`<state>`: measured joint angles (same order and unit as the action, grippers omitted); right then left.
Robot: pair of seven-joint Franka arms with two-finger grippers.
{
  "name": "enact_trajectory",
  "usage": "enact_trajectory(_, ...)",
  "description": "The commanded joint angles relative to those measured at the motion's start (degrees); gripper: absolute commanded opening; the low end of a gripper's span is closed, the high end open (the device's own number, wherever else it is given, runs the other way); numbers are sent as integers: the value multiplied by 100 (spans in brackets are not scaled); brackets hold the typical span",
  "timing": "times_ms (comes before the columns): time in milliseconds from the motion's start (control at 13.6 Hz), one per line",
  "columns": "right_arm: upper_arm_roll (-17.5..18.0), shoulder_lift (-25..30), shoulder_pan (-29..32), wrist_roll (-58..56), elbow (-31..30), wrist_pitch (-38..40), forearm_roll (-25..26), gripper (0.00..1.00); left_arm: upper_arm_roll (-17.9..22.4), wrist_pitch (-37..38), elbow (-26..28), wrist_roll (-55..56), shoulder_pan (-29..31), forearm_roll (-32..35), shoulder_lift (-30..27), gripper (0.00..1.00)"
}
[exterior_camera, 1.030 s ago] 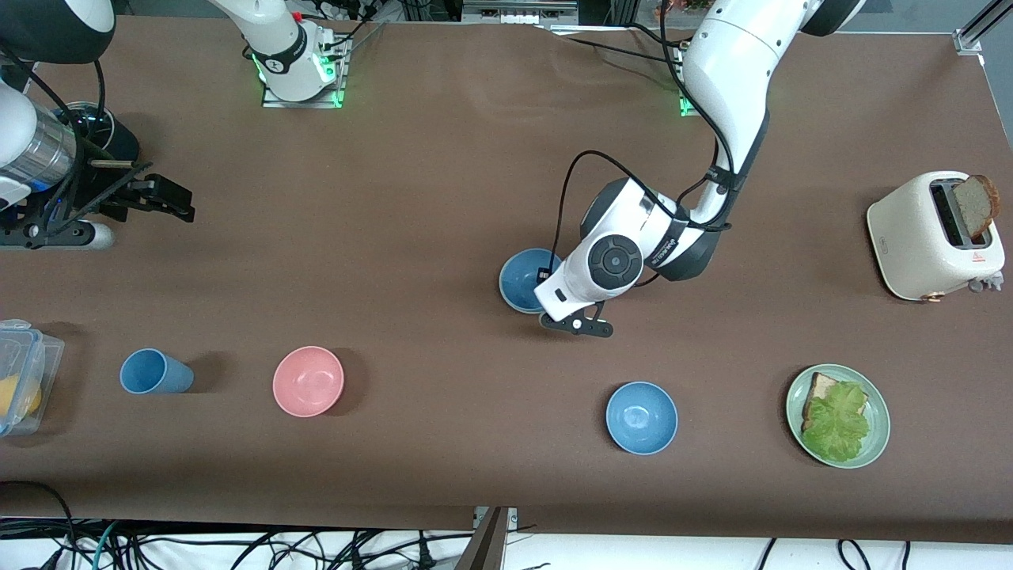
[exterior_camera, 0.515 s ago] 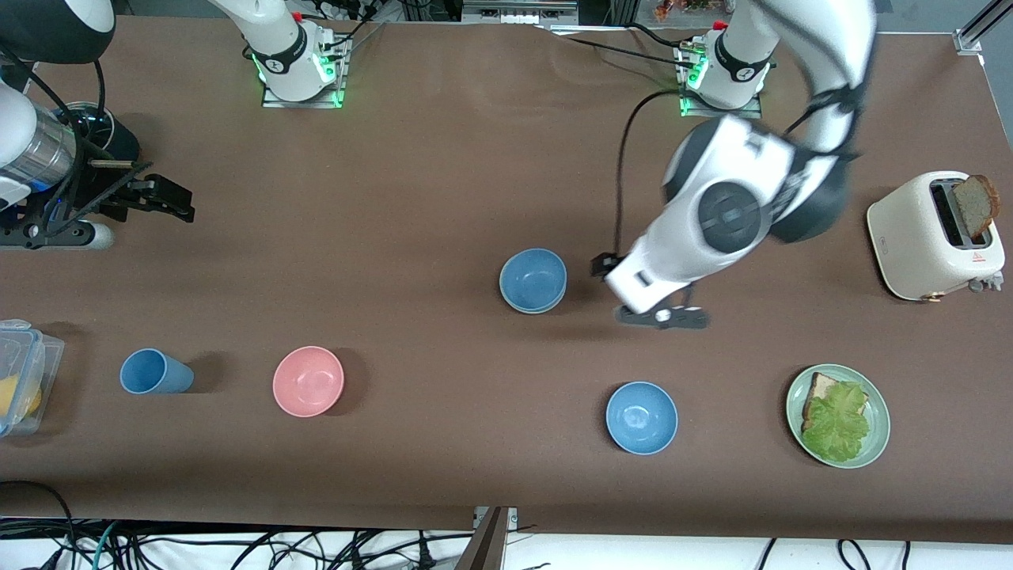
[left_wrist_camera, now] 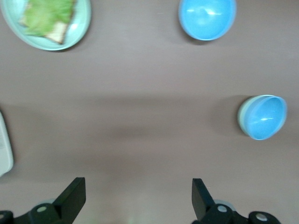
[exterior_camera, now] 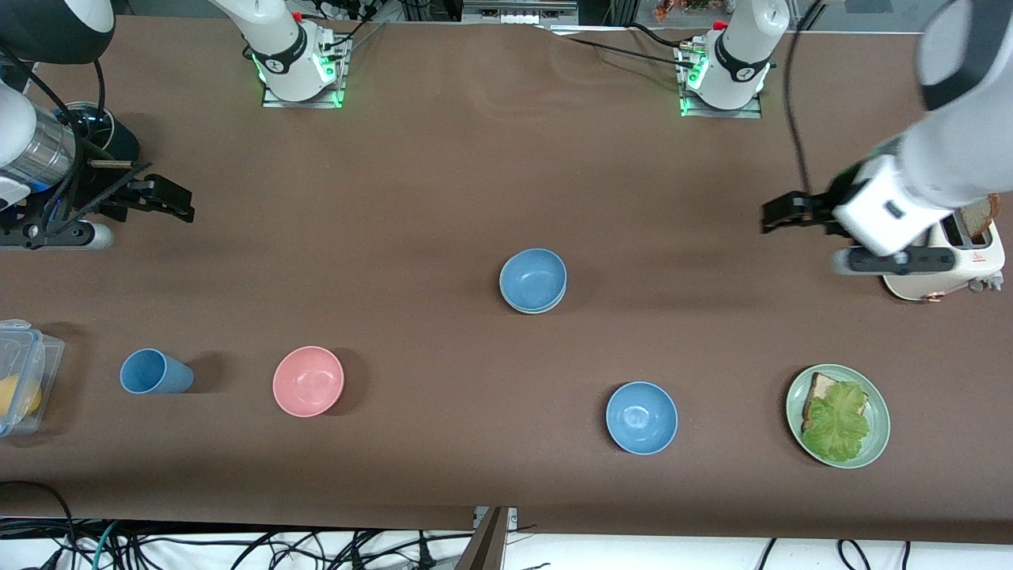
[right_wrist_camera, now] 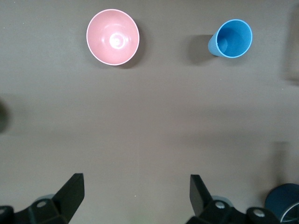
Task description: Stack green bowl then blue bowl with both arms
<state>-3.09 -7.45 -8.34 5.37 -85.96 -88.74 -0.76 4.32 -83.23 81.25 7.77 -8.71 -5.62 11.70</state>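
The blue bowl (exterior_camera: 533,277) sits nested inside the green bowl (exterior_camera: 532,310) at the table's middle; only the green rim shows under it. The stack also shows in the left wrist view, with the blue bowl (left_wrist_camera: 264,116) in the green bowl (left_wrist_camera: 243,117). My left gripper (exterior_camera: 779,214) is open and empty, up over bare table beside the toaster, well away from the stack; in its own view it (left_wrist_camera: 138,200) has its jaws wide apart. My right gripper (exterior_camera: 170,202) waits open and empty at the right arm's end of the table, and its own view (right_wrist_camera: 136,198) shows the same.
A brighter blue bowl (exterior_camera: 641,417) lies nearer the camera than the stack. A green plate with lettuce and bread (exterior_camera: 878,412) and a toaster (exterior_camera: 918,245) are at the left arm's end. A pink bowl (exterior_camera: 308,381), a blue cup (exterior_camera: 154,371) and a plastic container (exterior_camera: 20,380) are at the right arm's end.
The left arm has let go of the blue bowl in the green bowl, risen and swung away toward the toaster. The right arm has not moved.
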Motion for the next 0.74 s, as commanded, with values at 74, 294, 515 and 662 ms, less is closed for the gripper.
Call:
enact_trajectory(74, 10, -11, 16, 16, 88, 67, 41, 100, -1021, -455, 1092, -232, 950, 729, -886, 100)
enact_trajectory(294, 10, -11, 16, 16, 79, 67, 41, 100, -959, -923, 1578, -320, 1003, 562, -1178, 100)
enact_trajectory(515, 10, -11, 16, 16, 88, 67, 41, 100, -959, -915, 1604, -320, 932, 562, -1196, 100)
enact_trajectory(662, 10, -11, 16, 16, 88, 67, 41, 100, -968, -862, 1570, -311, 924, 562, -1144, 100)
